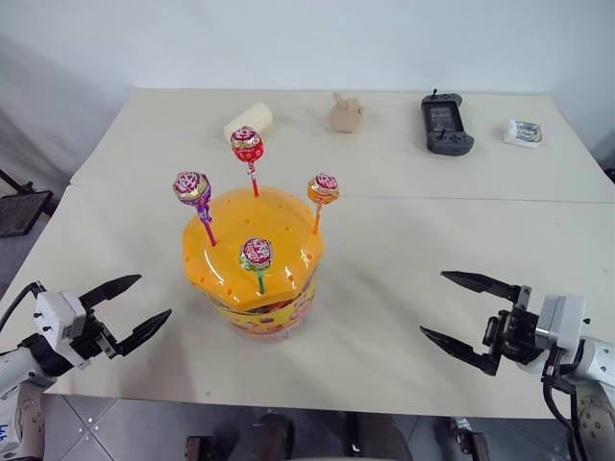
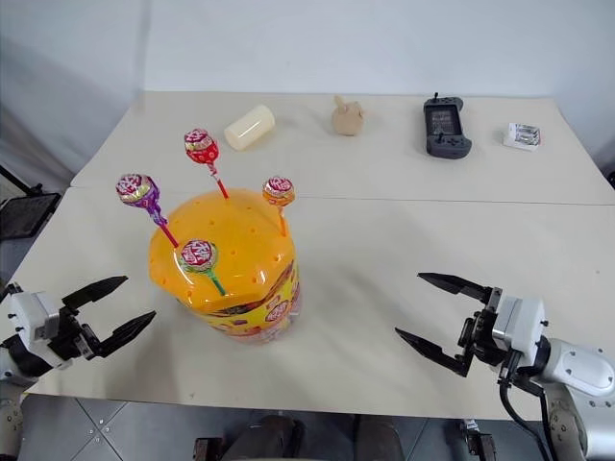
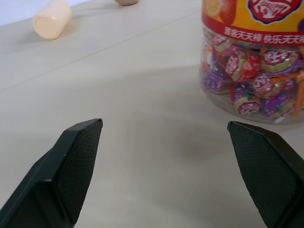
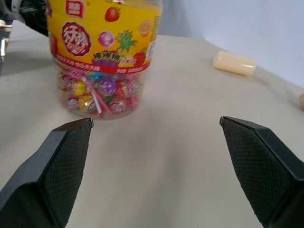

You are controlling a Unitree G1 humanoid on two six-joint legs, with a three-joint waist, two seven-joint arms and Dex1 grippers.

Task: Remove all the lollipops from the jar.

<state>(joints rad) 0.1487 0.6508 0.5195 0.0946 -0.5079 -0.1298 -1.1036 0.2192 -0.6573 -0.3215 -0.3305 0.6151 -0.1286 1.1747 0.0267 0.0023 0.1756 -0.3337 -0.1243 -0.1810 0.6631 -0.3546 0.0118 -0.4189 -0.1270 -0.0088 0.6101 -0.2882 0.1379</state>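
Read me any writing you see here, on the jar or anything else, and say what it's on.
"乐天天棒 快乐天天棒": white characters along the jar label's red band.
Red badge on the label: too blurred.
Lollipops wrappers: too small.
Handheld console and small packet: nothing legible.

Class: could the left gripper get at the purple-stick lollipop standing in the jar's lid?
Probably yes: the left gripper is open, the purple-stick lollipop stands on its side of the jar, nothing between.
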